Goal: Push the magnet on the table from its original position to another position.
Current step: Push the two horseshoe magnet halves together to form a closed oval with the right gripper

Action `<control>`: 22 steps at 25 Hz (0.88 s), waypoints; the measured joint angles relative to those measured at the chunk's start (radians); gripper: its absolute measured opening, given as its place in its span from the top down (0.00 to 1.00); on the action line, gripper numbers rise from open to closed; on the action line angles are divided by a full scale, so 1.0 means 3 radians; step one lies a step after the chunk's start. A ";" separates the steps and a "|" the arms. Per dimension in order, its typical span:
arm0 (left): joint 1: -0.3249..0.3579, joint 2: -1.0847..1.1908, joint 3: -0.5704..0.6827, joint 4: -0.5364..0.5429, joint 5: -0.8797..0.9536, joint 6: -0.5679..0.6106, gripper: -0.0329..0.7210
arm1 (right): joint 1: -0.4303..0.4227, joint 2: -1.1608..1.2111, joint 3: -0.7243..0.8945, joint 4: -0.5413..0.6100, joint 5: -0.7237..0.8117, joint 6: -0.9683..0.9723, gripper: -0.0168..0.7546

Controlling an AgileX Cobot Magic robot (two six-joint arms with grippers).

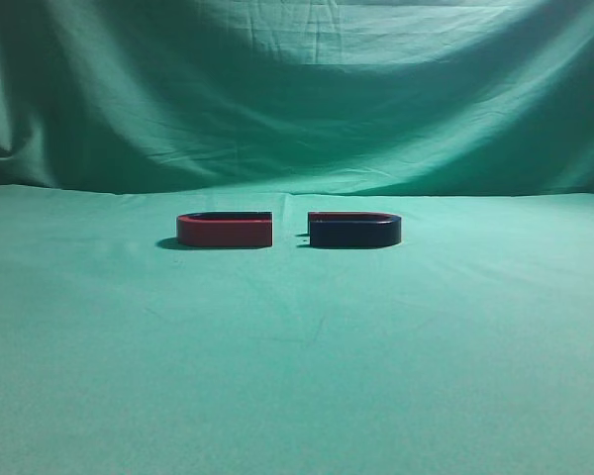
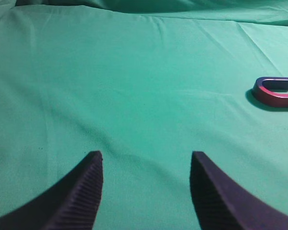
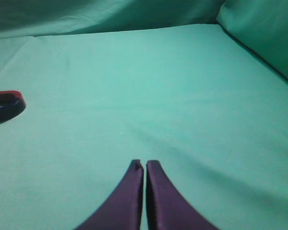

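The dark navy magnet with a thin reddish top rim lies on the green cloth table, right of centre. Its rounded end also shows at the left edge of the right wrist view. Neither gripper shows in the exterior view. My left gripper is open and empty over bare cloth. My right gripper is shut and empty over bare cloth, well to the right of the magnet and apart from it.
A red U-shaped magnet lies just left of the navy one, with a small gap between their open ends. It also shows at the right edge of the left wrist view. A draped green backdrop rises behind the table.
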 joint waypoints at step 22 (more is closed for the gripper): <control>0.0000 0.0000 0.0000 0.0000 0.0000 0.0000 0.46 | 0.0000 0.0000 0.0000 0.0000 0.0000 0.0000 0.98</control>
